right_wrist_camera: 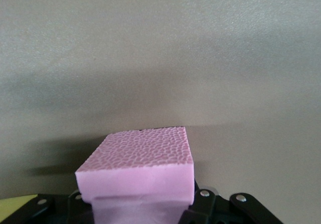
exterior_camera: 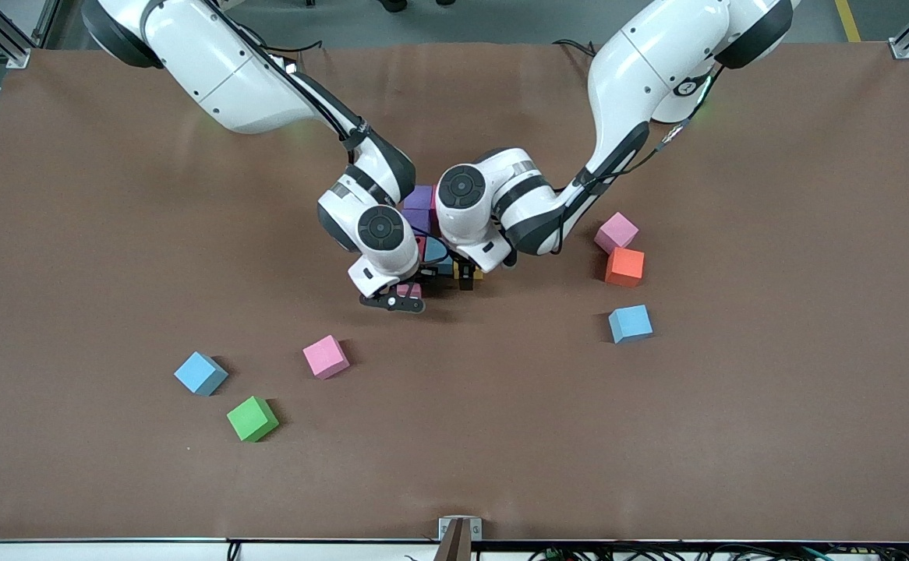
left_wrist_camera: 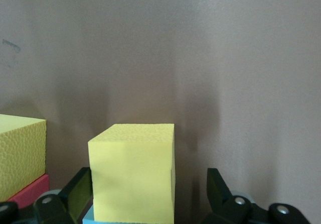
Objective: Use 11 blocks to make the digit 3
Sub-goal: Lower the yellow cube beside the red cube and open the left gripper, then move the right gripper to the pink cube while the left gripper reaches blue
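Note:
A cluster of touching blocks lies mid-table under both wrists: purple ones [exterior_camera: 421,206] show, the others are mostly hidden. My left gripper [exterior_camera: 466,274] [left_wrist_camera: 148,196] stands open around a yellow block [left_wrist_camera: 133,171], with a gap at one finger [left_wrist_camera: 215,189]. That block sits against a light blue one [left_wrist_camera: 88,217]. Beside them a second yellow block [left_wrist_camera: 20,153] sits against a red one [left_wrist_camera: 31,194]. My right gripper [exterior_camera: 401,298] [right_wrist_camera: 140,206] is shut on a pink block [right_wrist_camera: 138,166] [exterior_camera: 408,290], low over the table beside the cluster.
Loose cubes toward the left arm's end: pale pink [exterior_camera: 617,232], orange [exterior_camera: 624,266], light blue [exterior_camera: 630,323]. Nearer the front camera, toward the right arm's end: pink [exterior_camera: 325,356], light blue [exterior_camera: 200,373], green [exterior_camera: 252,418]. Brown tabletop [exterior_camera: 774,195] lies all around.

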`<state>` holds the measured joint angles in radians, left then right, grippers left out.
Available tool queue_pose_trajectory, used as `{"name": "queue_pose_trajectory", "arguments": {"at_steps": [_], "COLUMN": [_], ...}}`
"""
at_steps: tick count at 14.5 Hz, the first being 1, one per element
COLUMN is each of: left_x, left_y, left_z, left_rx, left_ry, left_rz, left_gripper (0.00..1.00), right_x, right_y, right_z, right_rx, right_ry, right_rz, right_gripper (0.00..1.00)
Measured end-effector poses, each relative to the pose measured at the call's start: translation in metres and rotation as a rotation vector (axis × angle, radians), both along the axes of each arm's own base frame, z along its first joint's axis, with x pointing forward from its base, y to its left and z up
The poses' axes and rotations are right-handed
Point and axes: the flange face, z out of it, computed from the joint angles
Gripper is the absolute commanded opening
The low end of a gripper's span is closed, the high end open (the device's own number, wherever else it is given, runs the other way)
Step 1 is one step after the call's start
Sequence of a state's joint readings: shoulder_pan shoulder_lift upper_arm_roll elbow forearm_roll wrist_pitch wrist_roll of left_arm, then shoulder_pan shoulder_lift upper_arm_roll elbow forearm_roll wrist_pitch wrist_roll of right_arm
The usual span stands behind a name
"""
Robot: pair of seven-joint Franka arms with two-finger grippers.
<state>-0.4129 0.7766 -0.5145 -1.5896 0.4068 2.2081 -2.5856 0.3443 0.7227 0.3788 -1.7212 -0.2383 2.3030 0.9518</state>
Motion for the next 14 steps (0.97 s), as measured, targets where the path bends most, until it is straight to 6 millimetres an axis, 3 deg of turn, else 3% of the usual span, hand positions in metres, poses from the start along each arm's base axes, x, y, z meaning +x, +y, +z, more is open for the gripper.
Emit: {"name": "queue_pose_trajectory", "arguments": {"at_steps": [8,11,14], "left_x": [-0.021,0.002,0.039], "left_y": [0.005,0.031,0.076], "left_z": [0.038,0.061,0.082], "left_rx": [0.001,0.004,0.028], "left_ry": [-0.006,-0.025,-0.017], "left_rz": [-0.101,-0.147,-0.227], "left_gripper": [1.00,1.00,1.00], "right_x": [0.000,0.003,0.011], "right_y": [-0.002,0.000,0.003], "right_z": [-0.002,0.001,0.012], "right_rx": [-0.006,0.000,0.015], "right_ry": [0.005,-0.003,-0.024], "right_rz": [-0.001,-0.003,-0.007], "right_gripper": [1.00,1.00,1.00]}}
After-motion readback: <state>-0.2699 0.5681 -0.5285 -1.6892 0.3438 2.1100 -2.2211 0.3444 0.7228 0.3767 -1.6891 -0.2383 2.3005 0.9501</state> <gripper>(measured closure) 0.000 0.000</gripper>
